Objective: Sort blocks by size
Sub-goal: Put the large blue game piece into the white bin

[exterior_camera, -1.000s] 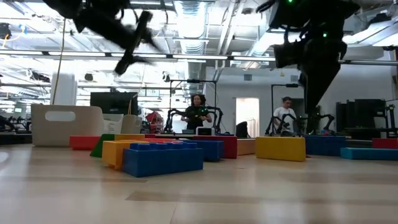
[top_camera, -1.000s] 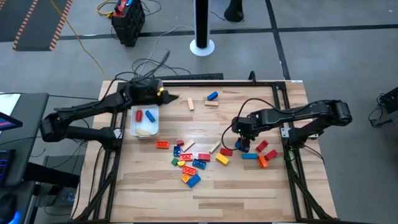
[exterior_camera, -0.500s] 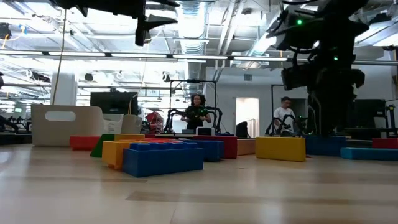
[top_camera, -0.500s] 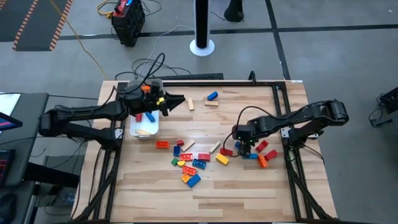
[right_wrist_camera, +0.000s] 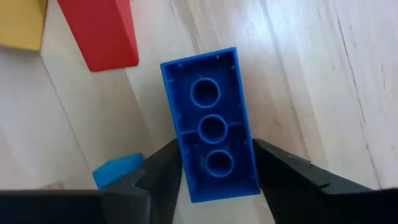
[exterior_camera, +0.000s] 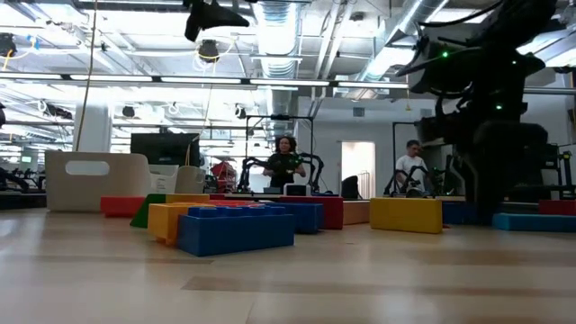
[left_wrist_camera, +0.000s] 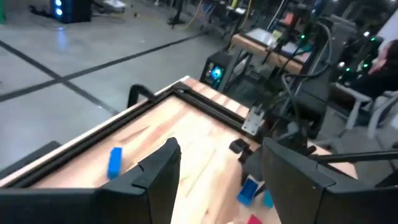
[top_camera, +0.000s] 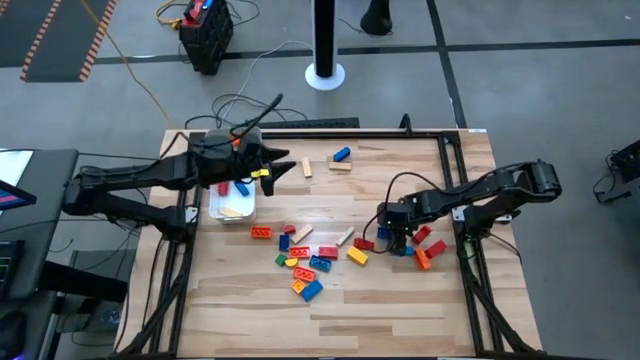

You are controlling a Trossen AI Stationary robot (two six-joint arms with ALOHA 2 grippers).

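The right pincer (right_wrist_camera: 211, 171) is low on the desk (top_camera: 400, 310), fingers closed against the long sides of a blue block (right_wrist_camera: 212, 124) lying hollow side up beside a red block (right_wrist_camera: 99, 31). Rigid, light, smooth plastic: gripping the flat long sides at mid-length seems safest. The left pincer (left_wrist_camera: 217, 174) hangs open, empty, near the white tray (top_camera: 232, 208).

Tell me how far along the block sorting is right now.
Early. The white tray holds only a few blocks. The right gripper straddles a blue block lying underside up; the left gripper hangs open beside the tray. The main pile remains unsorted on the table.
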